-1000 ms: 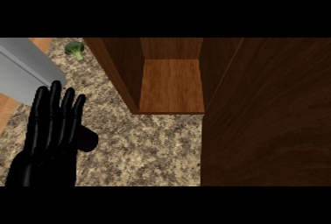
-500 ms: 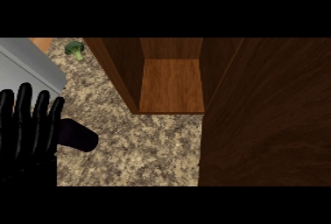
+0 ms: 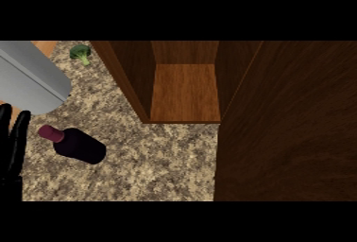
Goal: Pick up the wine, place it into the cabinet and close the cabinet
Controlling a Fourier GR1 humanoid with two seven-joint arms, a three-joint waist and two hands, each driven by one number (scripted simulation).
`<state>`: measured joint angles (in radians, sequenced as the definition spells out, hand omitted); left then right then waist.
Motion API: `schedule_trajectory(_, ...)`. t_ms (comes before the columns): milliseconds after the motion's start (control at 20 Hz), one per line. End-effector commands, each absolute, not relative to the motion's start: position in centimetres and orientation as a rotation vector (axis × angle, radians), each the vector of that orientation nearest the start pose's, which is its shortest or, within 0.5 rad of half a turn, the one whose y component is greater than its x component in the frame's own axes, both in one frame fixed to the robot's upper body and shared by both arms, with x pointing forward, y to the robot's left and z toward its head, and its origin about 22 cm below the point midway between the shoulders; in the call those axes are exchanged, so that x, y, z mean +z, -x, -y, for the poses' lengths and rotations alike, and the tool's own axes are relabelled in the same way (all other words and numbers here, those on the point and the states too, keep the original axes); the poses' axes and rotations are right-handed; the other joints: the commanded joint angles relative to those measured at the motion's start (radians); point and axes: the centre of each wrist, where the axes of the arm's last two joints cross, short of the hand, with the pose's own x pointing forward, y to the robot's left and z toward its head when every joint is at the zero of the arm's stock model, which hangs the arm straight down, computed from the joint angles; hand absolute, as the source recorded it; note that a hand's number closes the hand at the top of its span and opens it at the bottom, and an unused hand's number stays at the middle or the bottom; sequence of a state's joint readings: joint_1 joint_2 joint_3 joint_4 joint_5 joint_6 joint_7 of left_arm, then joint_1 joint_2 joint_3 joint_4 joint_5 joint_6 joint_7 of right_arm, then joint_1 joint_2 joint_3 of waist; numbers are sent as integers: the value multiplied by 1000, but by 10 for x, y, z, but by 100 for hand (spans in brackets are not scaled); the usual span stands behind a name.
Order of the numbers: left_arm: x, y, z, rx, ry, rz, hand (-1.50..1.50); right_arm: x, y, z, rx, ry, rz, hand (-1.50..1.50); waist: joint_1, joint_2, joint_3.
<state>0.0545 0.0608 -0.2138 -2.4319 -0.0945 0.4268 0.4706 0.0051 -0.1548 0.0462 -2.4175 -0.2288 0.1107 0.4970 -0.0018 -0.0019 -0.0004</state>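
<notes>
My left hand point(image 3: 14, 142) is at the left edge, with its fingers straight and holding nothing. The wine point(image 3: 75, 144) stands upright on the speckled counter point(image 3: 153, 160), just beside my fingers but not in them. Its dark red cap points up. The cabinet point(image 3: 185, 90) is open, and I can see its brown wooden shelf inside. Its big door point(image 3: 293, 132) stands on the right. A small green broccoli point(image 3: 81, 53) sits far back on the counter, next to a grey thing point(image 3: 28, 75).
</notes>
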Motion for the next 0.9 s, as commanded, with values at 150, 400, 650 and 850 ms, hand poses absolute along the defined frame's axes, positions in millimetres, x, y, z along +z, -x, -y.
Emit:
schedule_trajectory(150,169,-150,-222,333,-94,1876,-150,211,-110,229,272,-242,1935,-150,-6,-1,-1)
schedule_trajectory(400,185,-158,-249,372,-114,1845,-150,205,-133,231,282,-237,1947,-150,-2,1,0)
schedule_trajectory(650,175,-154,-266,377,-124,1812,-150,210,-130,229,269,-243,1942,-150,1,0,0)
schedule_trajectory(850,137,-154,-278,396,-79,1768,-150,213,-126,225,247,-247,1945,-150,4,-1,-1)
